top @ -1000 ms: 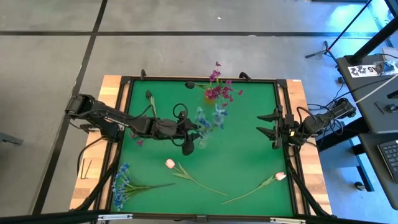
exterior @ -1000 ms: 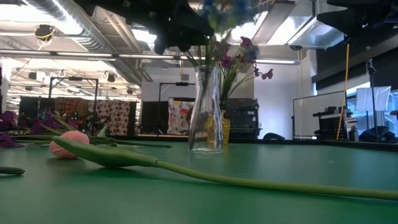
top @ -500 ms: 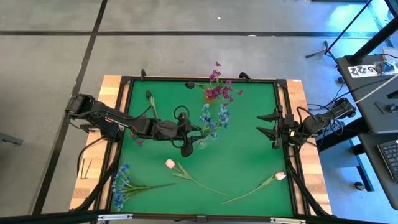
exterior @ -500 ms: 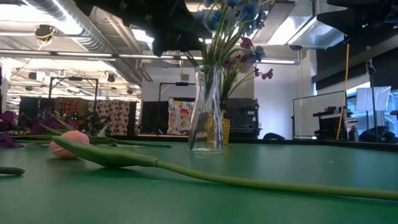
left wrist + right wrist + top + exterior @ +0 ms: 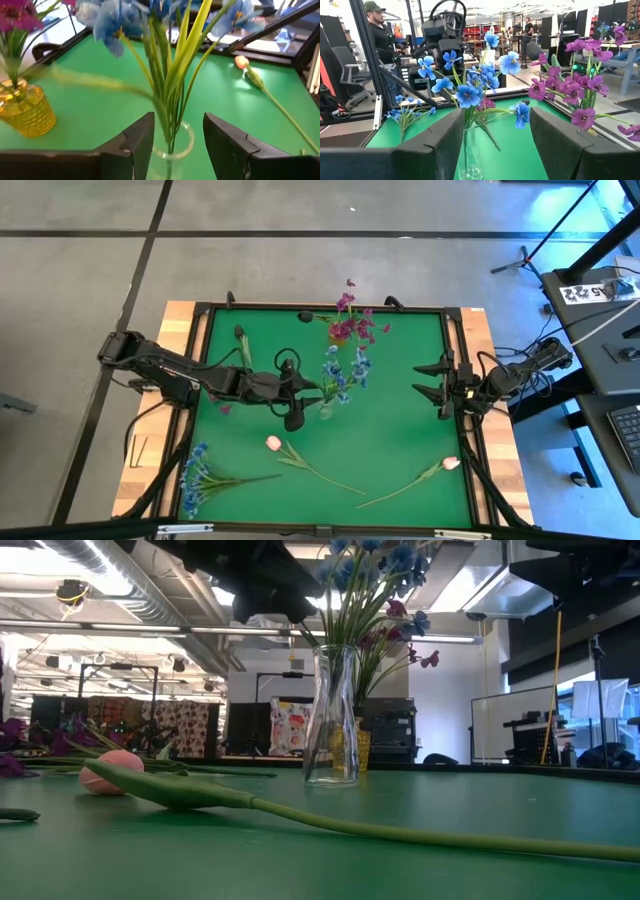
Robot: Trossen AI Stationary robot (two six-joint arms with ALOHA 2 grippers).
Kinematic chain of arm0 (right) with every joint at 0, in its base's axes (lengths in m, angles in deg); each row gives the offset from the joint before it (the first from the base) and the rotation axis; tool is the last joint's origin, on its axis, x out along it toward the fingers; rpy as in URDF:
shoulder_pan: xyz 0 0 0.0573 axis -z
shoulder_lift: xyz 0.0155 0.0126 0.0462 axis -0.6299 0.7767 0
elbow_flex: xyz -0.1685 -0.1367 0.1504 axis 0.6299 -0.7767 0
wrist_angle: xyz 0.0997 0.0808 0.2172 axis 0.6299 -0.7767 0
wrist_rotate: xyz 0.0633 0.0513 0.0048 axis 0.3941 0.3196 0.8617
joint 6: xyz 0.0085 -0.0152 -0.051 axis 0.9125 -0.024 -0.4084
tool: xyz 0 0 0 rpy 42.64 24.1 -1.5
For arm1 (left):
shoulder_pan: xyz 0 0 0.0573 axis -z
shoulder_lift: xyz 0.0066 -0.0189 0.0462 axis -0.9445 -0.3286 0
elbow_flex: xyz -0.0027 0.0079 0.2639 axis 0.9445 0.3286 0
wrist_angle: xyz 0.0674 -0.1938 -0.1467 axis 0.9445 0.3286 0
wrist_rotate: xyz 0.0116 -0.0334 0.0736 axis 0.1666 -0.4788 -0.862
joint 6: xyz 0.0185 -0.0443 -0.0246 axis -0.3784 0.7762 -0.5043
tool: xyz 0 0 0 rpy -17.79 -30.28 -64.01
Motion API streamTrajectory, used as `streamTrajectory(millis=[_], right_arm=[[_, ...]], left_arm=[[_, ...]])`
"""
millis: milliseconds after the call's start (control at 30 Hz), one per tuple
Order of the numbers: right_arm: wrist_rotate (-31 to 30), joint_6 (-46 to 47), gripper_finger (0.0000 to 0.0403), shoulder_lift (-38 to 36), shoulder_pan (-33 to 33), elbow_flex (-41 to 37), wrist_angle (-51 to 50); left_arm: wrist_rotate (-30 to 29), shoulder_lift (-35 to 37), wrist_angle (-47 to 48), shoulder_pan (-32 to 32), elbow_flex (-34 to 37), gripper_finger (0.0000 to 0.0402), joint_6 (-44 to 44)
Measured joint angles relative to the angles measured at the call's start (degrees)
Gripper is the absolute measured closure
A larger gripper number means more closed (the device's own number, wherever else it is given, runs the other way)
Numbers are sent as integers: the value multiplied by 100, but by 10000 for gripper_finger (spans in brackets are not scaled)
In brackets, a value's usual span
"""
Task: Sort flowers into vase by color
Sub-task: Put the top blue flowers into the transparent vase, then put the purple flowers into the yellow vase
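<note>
The left gripper hangs over the middle of the green table, its fingers spread apart and gripping nothing, just beside the clear glass vase. A blue-blossom spray stands upright in that vase, its stems passing between the open fingers in the left wrist view without touching them as far as can be told. At 12 o'clock from it, near the table's far edge, a yellow vase holds the magenta-purple spray. Another blue spray lies flat at about 8 o'clock, a white-pink tulip at 6 o'clock and a second tulip at 4 o'clock. A dark-budded stem lies at 10 o'clock. The right gripper waits at the 3 o'clock edge, its fingers released and wide
</note>
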State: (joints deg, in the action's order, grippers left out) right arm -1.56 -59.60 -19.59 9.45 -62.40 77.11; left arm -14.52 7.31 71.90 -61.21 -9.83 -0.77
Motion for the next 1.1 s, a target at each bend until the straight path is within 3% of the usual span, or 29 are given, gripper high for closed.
streamTrajectory(millis=[1100], right_arm=[[-2, 86, 176, 0, 1, 2, -111]], left_arm=[[-203, 1619, 2350, 165, -2, 238, 709]])
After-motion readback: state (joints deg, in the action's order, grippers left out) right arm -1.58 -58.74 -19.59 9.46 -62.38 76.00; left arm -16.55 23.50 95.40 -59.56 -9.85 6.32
